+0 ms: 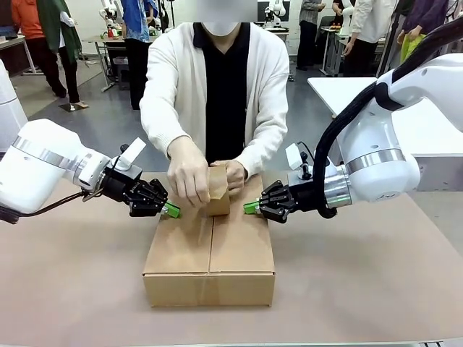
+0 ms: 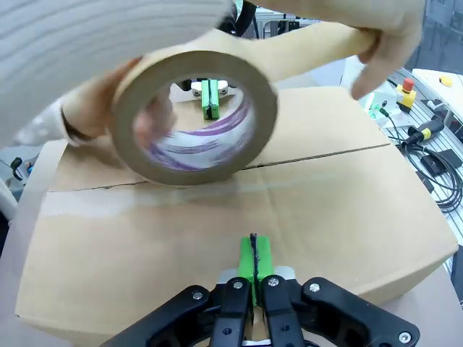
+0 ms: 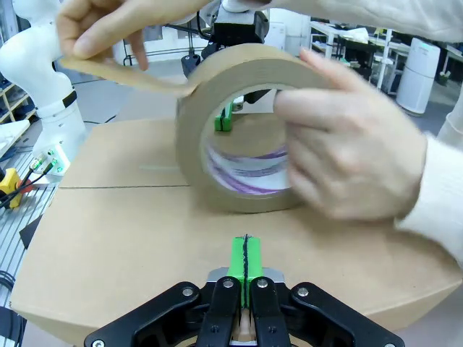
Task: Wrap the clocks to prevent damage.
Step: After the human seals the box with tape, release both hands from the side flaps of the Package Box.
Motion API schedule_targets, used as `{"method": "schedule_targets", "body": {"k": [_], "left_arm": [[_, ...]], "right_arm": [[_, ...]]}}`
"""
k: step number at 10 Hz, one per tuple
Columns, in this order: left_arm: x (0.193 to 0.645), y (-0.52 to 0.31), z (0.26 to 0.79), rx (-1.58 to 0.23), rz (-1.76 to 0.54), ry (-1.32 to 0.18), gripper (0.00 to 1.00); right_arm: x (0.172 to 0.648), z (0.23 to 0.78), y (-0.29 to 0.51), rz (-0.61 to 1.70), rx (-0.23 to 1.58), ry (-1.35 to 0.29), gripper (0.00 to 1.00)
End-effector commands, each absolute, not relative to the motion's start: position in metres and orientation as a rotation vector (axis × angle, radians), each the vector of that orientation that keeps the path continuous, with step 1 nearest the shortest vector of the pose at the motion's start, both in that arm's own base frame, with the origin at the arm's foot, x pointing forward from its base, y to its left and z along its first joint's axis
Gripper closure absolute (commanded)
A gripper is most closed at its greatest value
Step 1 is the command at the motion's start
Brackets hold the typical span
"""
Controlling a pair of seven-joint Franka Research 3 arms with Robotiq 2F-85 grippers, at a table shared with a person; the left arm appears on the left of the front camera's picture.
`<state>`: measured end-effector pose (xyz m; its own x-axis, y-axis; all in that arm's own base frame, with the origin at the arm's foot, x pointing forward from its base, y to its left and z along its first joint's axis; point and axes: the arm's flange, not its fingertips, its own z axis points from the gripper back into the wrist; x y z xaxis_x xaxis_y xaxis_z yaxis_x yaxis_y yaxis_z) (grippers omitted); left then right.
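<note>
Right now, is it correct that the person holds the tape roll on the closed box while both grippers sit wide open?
Not quite: the left gripper and right gripper are shut, as the wrist views show. The person does hold the tape roll on the closed box.

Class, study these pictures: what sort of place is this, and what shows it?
Probably a robotics lab or workshop: white robot arms, left and right, flank a cardboard box, a red emergency-stop button and cables lie beside the table, and people stand at work tables behind.
</note>
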<state>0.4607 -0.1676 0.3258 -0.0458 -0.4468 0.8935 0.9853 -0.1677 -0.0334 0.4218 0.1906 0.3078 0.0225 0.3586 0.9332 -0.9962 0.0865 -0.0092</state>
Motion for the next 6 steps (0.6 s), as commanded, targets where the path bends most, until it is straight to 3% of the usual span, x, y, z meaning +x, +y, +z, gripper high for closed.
{"method": "schedule_targets", "body": {"k": [1,6], "left_arm": [[0.4603,-0.1684,0.3228,-0.954,-1.532,-0.777,1.0],[0.4603,-0.1684,0.3228,-0.954,-1.532,-0.777,1.0]], "right_arm": [[0.4211,0.3019,0.1919,1.287,0.873,-0.958,0.99],[0.4211,0.3019,0.1919,1.287,0.873,-0.958,0.99]]}}
